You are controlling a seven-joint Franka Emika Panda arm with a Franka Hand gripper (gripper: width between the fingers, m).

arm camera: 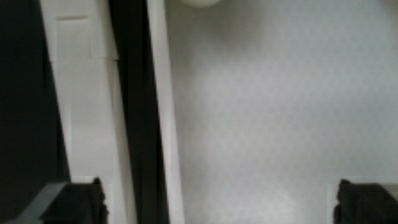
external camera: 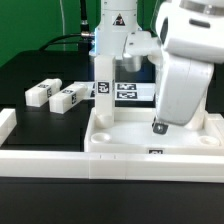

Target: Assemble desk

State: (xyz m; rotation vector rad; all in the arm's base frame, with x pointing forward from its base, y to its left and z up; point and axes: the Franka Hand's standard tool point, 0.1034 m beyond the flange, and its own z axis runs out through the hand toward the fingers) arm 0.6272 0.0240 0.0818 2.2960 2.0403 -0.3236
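Observation:
The white tabletop (external camera: 130, 138) lies rim-up at the front of the black table. One square leg (external camera: 102, 85) stands upright in its corner on the exterior view's left. Two more legs (external camera: 43, 92) (external camera: 68, 98) lie loose on the table further to that side. My arm (external camera: 182, 62) reaches down over the tabletop's right part and hides most of the gripper. In the wrist view my gripper (arm camera: 226, 205) is open, its dark fingertips (arm camera: 80, 200) far apart with nothing between them. Under them is the flat tabletop surface (arm camera: 267, 120), bounded by a dark gap.
The marker board (external camera: 127, 91) lies flat behind the upright leg. A long low white border wall (external camera: 40, 160) runs along the front, close to the tabletop's edge. Beyond the dark gap in the wrist view runs a white strip (arm camera: 80, 90); I cannot tell what it belongs to.

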